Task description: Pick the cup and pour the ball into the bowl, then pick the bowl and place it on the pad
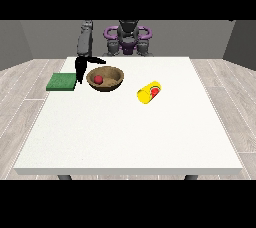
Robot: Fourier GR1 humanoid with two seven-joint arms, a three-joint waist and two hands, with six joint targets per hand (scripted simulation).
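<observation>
Grey wood-look flooring surrounds a large white table, whose near half lies bare. Further back, right of centre, a yellow cup lies on its side with its mouth turned toward the camera; something red shows on the cup's outer side, though what it is cannot be made out. Left of the cup and a little further away stands a brown wooden bowl, upright, with a red ball resting inside it toward its left side. Just beside the bowl on the left, near the table's left edge, a flat green pad lies on the surface, apart from the bowl. Between pad and bowl, the black hand at the view's left hangs down with its fingers extended, one pointing toward the table and another stretched out above the bowl's rim; it has hold of nothing. Behind the table stands the robot's torso. No second hand shows.
</observation>
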